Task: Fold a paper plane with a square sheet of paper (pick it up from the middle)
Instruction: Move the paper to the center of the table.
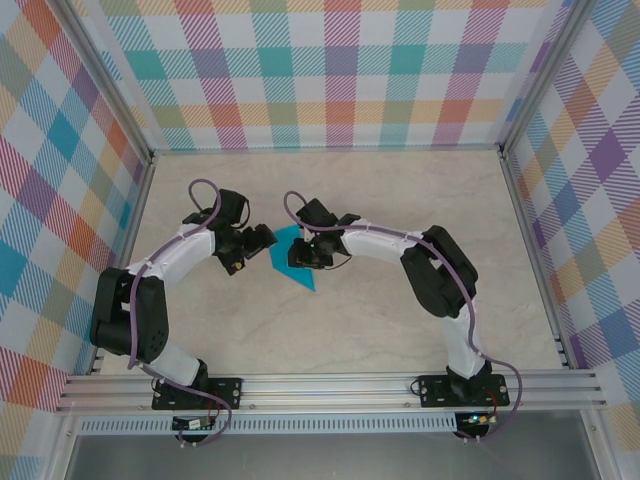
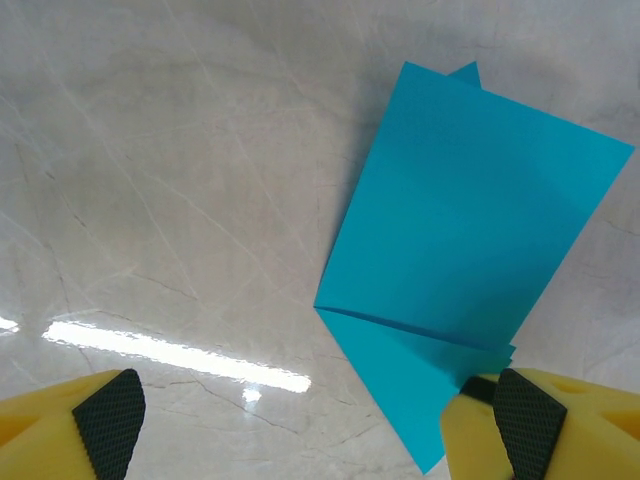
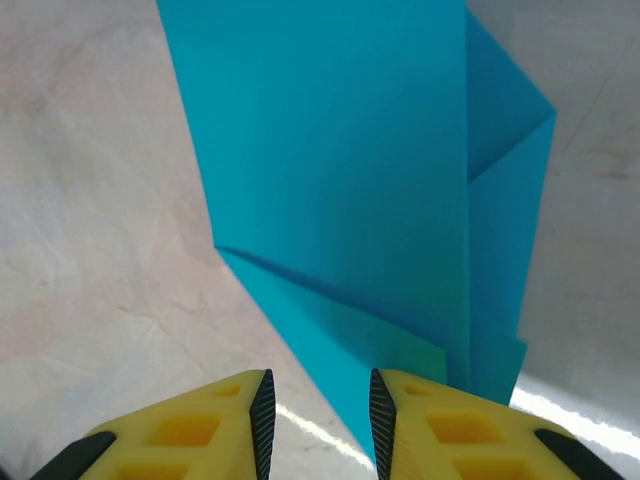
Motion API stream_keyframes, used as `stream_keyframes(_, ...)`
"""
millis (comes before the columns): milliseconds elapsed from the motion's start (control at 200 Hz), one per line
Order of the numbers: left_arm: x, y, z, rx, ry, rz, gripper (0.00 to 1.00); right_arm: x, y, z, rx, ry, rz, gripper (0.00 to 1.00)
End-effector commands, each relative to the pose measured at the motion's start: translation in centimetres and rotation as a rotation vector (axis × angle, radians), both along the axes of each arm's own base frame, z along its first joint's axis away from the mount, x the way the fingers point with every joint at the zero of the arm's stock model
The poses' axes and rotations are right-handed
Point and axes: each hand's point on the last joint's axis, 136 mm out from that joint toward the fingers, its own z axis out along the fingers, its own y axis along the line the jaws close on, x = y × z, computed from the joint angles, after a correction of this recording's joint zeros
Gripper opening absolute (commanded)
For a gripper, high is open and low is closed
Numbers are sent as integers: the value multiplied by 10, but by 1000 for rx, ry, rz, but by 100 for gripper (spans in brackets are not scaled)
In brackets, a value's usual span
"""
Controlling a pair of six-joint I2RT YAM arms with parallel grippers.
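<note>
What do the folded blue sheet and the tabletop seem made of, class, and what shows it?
Folded blue sheet: thin matte paper; sharp creases, flat flaps. Tabletop: glossy, marble-look stone or laminate, can't tell which; grey veins, bright glare streak.

Sheet of paper (image 1: 292, 258) (image 2: 470, 230) (image 3: 350, 180): thin, plain teal-blue, partly folded. A broad smooth panel overlaps a lower layer along a diagonal crease, and a folded corner shows at one edge. The near end tapers to a sharp point. It lies on the pale marbled table (image 1: 400, 200), close to the middle, with the point aimed near-right.
</note>
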Motion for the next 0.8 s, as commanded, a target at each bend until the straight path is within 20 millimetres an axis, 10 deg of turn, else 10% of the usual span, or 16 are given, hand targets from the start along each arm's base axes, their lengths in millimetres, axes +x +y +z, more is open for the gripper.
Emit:
stream_keyframes(0,3,-3,6,-41,-21,6,92,4,-12,-15,-93,5,32,33)
stream_keyframes(445,1,-10,4,-77,-14,-31,93,-28,-71,-36,-205,-27,436,32)
stream_keyframes(795,-7,-30,-3,-223,-12,-4,94,-27,-55,37,-7,-140,344,37)
